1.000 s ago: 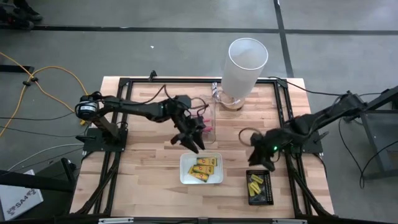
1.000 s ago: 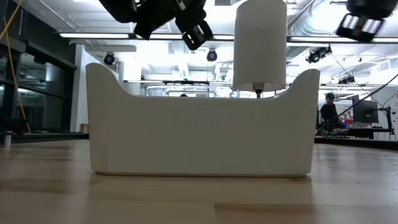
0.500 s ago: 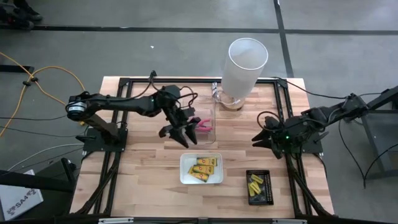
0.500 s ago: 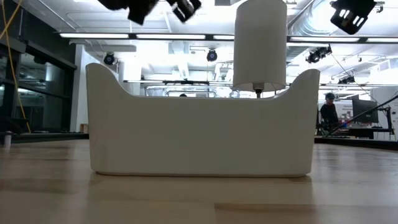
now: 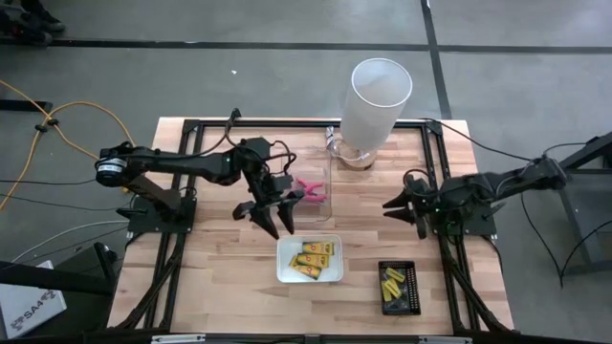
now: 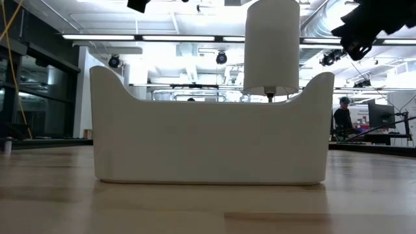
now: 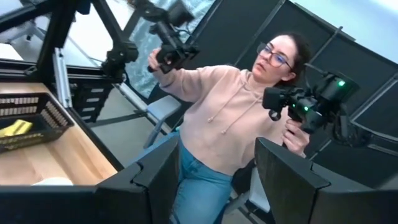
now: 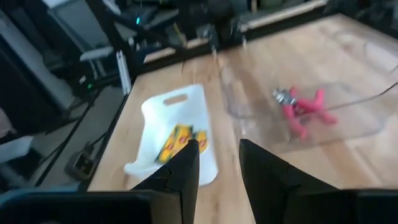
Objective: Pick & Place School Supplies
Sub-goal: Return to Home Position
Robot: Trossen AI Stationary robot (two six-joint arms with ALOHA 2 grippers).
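Yellow-orange packets [image 5: 314, 258] lie in the white tray [image 5: 287, 272], also seen in the right wrist view as packets [image 8: 179, 140] in the white tray [image 8: 155, 112]. A pink-handled tool [image 5: 308, 188] lies in the clear tray [image 5: 323, 205]. Small yellow blocks [image 5: 392, 284] sit in the black tray [image 5: 409, 291]. My left gripper [image 5: 268, 218] hangs open above the table, just left of the white tray's far end. My right gripper [image 5: 403, 212] is open too, off to the right of the clear tray and pointing toward the table's left. Neither has anything between its fingers.
A tall white cylinder [image 5: 376, 103] stands at the far edge beside a clear holder. A black frame [image 5: 287, 124] runs round the table. Beyond the table a person [image 7: 230, 118] holds two hand controllers. Bare wood lies at the near left [image 5: 220, 277].
My left gripper has risen and drawn back toward the table's left, leaving the space over the white tray's far edge, and has rolled a little. My right gripper has pulled away from the black tray toward the far side, turning until it points across the table's left.
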